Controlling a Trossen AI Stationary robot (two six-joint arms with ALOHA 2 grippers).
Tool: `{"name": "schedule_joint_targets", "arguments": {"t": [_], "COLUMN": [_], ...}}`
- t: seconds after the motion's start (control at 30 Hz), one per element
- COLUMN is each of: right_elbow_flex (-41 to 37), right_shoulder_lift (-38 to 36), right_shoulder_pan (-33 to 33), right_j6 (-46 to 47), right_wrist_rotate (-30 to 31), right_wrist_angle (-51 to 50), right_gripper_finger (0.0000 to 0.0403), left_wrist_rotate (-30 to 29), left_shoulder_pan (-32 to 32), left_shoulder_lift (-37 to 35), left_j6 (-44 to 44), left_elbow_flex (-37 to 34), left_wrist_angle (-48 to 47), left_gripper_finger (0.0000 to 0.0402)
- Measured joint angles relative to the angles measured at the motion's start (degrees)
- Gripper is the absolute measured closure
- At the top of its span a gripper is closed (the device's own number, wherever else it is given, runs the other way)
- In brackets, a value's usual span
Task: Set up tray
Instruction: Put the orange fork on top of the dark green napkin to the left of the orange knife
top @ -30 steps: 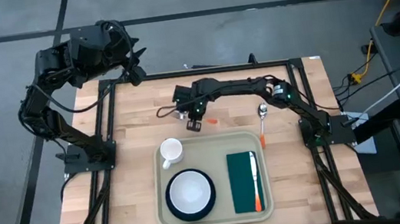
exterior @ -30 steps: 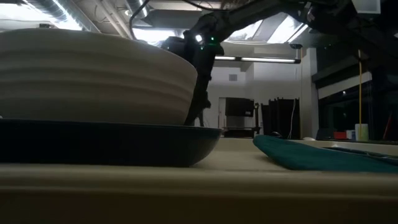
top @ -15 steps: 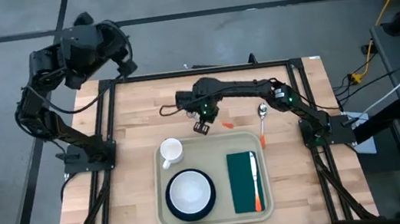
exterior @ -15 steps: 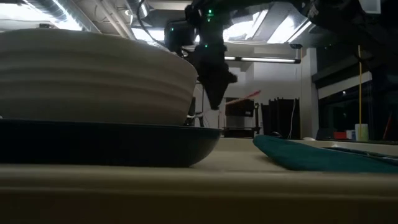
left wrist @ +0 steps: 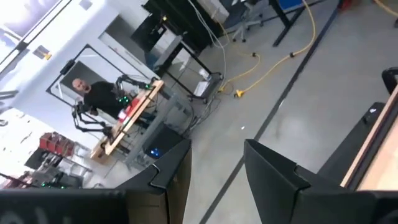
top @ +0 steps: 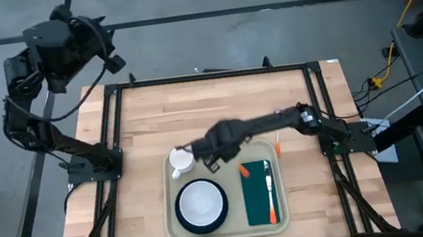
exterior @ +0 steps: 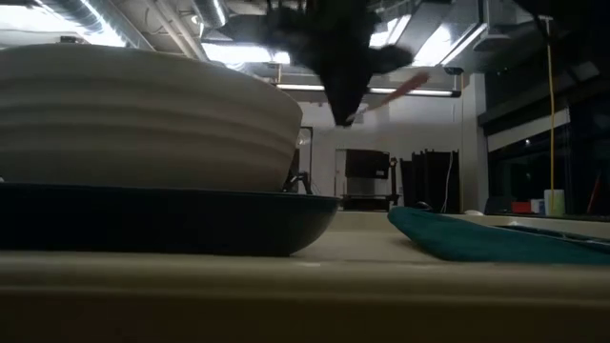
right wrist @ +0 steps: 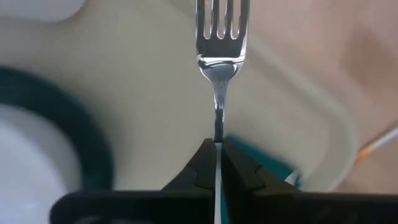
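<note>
Right gripper [right wrist: 216,163], as we read it, is pinched closed on the neck of a fork [right wrist: 221,38], with the tines projecting straight ahead of the fingertips and the orange handle [top: 243,168] trailing behind. In the high view we place this gripper [top: 211,164] over the far part of the tray [top: 173,222], between the white mug [top: 180,160] and the dark green napkin [top: 259,192]. Outward from the fingers, the right wrist view shows cream tray floor beneath the fork, the teal plate [right wrist: 81,140] with its white bowl [right wrist: 25,163] to one side, and a corner of the napkin [right wrist: 264,163] to the other. The relation we judge to govern the coming move is this: the napkin lies toward the right arm's base from the gripper, with its long axis running from the far rim of the tray to the near rim. A knife [top: 270,193] with an orange handle already lies along that axis on the napkin's outer half. The fork's axis now sits oblique to it, so we expect it must be turned parallel before being lowered onto the free inner strip. Left gripper [left wrist: 214,167] is parked high beyond the table's far left corner, its fingers apart and empty. The right arm is therefore the only one within reach of the tray, which rests on the near middle of the wooden table [top: 133,145]. A spoon [top: 277,138] shows partly beyond the tray's far rim, under the right arm.
</note>
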Motion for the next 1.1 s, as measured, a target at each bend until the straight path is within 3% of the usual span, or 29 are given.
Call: {"name": "schedule_joint_targets", "arguments": {"t": [0.17, 0.4, 0.67, 0.9, 1.1], "right_elbow_flex": [0.02, -1.32, -7.34, -11.90, -17.94], "right_shoulder_lift": [-0.72, -0.83, -0.79, -0.77, -0.75], "right_shoulder_pan": [7.16, 15.21, 22.26, 24.17, 23.85], "right_j6": [14.65, 31.29, 46.41, 53.50, 55.45], "right_wrist_rotate": [3.05, 7.63, 6.32, 3.07, 2.74], "right_wrist_angle": [-0.77, -1.62, -1.04, -0.13, 6.91], "right_gripper_finger": [0.0393, 0.0393, 0.0393, 0.0393, 0.0393], "left_wrist_rotate": [3.17, 13.60, 11.05, 12.07, 13.39], "left_shoulder_pan": [-0.09, -1.63, -2.87, -2.89, -2.87], "left_shoulder_lift": [-0.55, -0.85, -0.27, -0.40, -0.42], "left_j6": [-1.05, -7.44, -7.69, -10.26, -10.08], "left_elbow_flex": [-0.01, -0.01, -0.05, -0.03, -0.03], "left_wrist_angle": [-0.33, -2.46, -7.39, -11.00, -11.79], "left_gripper_finger": [0.0258, 0.0258, 0.0258, 0.0258, 0.0258]}}
